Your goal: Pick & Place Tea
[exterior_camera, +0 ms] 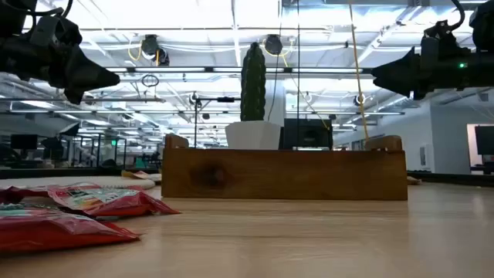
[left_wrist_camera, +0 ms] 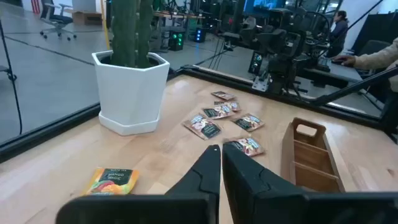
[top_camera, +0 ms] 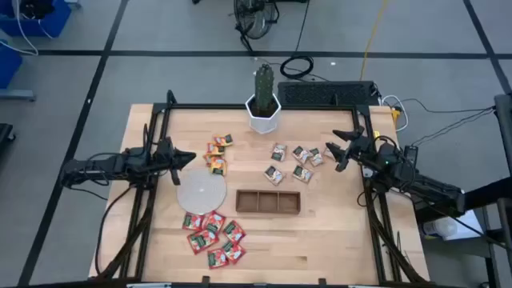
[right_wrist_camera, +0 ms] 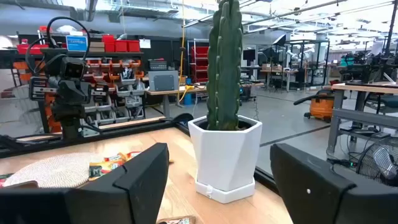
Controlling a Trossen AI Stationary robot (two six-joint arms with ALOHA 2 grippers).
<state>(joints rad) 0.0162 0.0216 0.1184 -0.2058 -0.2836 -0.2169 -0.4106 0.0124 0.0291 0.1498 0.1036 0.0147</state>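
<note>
Closest to the low camera: red-and-green sachets (exterior_camera: 85, 202) heaped at the table's front, just left of the long brown tray (top_camera: 268, 191), with orange-yellow sachets (top_camera: 218, 156) and whitish sachets (top_camera: 296, 162) scattered behind it toward the cactus pot (top_camera: 264, 114). Hovering just beside the whitish scatter and pointed about level over it, wide-spread right gripper (top_camera: 336, 152), judged the nearer arm for that kind. Opposite, pinched shut and empty, left gripper (top_camera: 190, 157), close to the orange-yellow ones above the grey disc (top_camera: 200, 190).
</note>
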